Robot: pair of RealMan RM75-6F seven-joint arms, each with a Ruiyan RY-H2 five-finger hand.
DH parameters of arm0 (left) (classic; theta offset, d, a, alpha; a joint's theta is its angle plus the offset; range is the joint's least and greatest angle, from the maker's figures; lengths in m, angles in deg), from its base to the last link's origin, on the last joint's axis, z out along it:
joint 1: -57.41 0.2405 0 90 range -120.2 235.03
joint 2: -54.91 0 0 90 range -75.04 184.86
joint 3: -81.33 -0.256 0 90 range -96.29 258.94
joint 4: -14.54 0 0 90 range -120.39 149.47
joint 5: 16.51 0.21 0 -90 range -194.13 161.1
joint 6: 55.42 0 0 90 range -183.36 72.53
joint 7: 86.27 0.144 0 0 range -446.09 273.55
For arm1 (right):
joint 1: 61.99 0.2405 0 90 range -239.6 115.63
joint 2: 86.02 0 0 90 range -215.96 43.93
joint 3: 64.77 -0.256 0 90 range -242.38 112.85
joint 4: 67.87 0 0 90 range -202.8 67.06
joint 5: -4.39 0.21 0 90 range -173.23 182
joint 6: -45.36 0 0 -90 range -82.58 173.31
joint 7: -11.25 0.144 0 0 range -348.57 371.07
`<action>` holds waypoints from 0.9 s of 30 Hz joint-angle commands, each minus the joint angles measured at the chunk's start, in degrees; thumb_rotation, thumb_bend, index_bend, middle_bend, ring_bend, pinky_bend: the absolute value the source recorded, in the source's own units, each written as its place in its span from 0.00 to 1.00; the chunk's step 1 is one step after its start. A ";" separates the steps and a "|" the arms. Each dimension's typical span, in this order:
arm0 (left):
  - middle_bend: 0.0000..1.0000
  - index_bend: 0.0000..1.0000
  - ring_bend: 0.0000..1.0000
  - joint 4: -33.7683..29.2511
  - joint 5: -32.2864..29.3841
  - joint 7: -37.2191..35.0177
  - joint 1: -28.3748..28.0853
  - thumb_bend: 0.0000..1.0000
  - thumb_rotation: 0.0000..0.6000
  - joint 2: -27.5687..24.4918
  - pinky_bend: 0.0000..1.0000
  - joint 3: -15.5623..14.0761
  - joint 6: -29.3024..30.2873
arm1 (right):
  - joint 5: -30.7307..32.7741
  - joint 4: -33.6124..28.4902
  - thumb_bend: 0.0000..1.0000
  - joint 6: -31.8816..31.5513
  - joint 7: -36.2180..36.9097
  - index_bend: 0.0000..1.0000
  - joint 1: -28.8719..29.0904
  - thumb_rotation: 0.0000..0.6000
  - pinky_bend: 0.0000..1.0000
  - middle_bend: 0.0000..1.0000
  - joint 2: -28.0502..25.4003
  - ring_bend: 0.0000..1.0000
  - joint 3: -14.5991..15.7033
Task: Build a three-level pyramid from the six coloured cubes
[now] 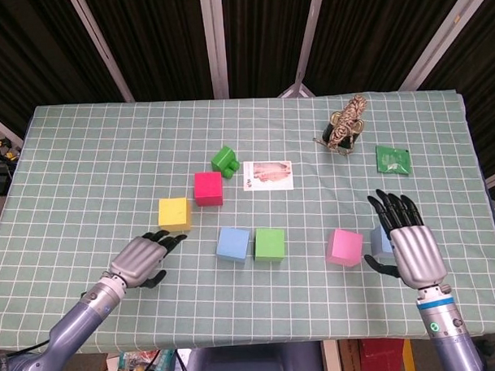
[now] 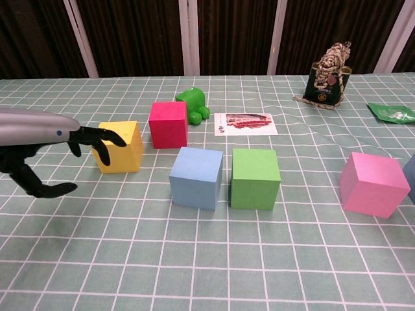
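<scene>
The yellow cube [image 1: 174, 213] is sitting toward the left of the tabletop [image 1: 84, 159], nearer its front edge than its back, with the red cube [image 1: 208, 188] just beyond it and the blue cube [image 1: 232, 243] and green cube [image 1: 270, 244] side by side to its right. The left hand [image 1: 141, 260] is hovering just in front of it, fingers apart, empty, pointing at it, clearly the nearer hand. The right hand [image 1: 410, 241] is hovering spread and empty near the front right corner, beside the pink cube [image 1: 345, 246].
</scene>
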 commanded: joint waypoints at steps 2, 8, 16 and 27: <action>0.24 0.09 0.14 -0.37 -4.20 4.14 -3.40 0.59 1.00 3.47 0.25 -1.31 1.65 | -0.10 0.02 0.21 0.22 0.41 0.00 -0.26 1.00 0.00 0.00 -0.17 0.00 -0.40; 0.24 0.09 0.14 0.09 -6.88 6.57 -5.03 0.59 1.00 5.49 0.25 -2.15 3.84 | -0.21 -0.02 0.21 0.59 1.04 0.00 -0.52 1.00 0.00 0.00 -0.42 0.00 -0.98; 0.24 0.09 0.14 1.75 -10.97 8.71 -7.36 0.59 1.00 8.53 0.25 -2.82 5.81 | -0.35 0.24 0.21 1.10 1.99 0.00 -0.87 1.00 0.00 0.00 -0.52 0.00 -1.72; 0.24 0.12 0.14 3.71 -13.75 9.88 -10.59 0.59 1.00 12.68 0.25 -3.16 6.28 | -0.29 0.19 0.21 1.69 2.37 0.00 -1.32 1.00 0.00 0.00 -0.42 0.00 -2.46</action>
